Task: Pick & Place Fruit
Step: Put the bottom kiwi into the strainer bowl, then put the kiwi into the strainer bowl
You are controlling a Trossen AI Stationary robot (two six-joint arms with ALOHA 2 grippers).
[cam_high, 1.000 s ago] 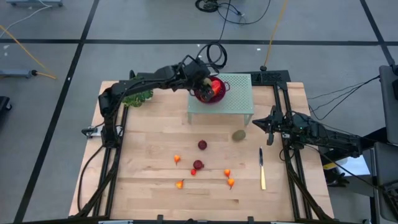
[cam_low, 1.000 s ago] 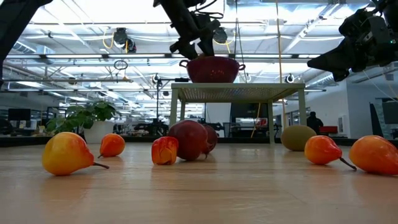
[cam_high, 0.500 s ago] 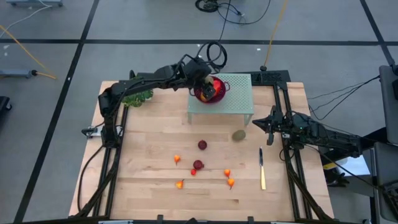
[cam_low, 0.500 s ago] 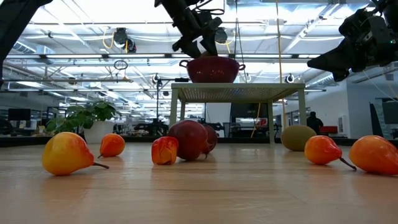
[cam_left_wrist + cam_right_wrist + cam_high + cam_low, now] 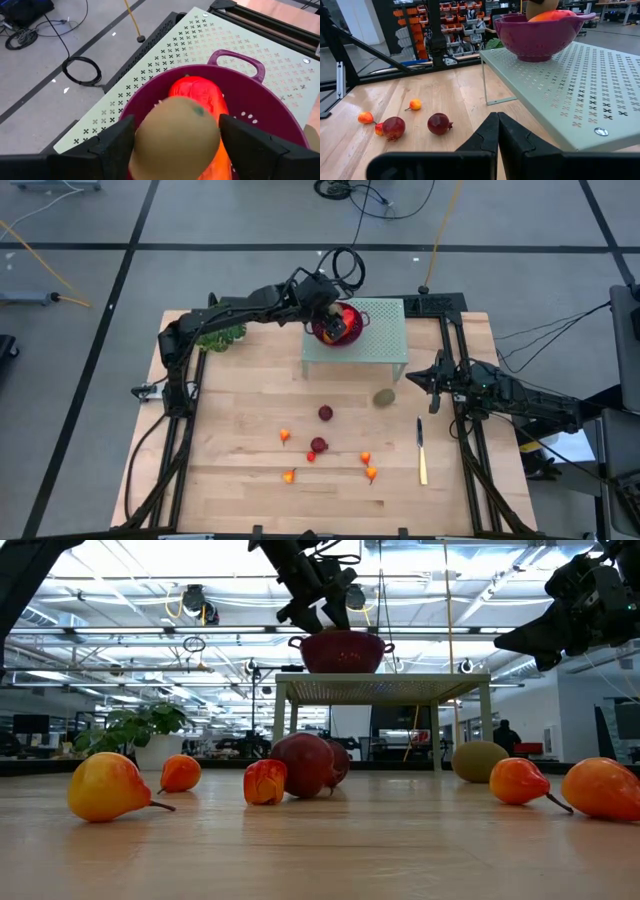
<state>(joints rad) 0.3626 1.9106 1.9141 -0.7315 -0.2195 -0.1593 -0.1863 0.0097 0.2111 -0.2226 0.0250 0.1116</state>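
Left wrist view: I am holding a brownish-green oval in the left end effector above the purple colander; releasing off-centre risks it rolling off the orange-red fruit.

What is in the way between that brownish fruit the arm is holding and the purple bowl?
Nothing visible. The left gripper holds the brownish-green fruit right above the purple bowl, whose open top faces it. Only the orange-red fruit already lies inside.
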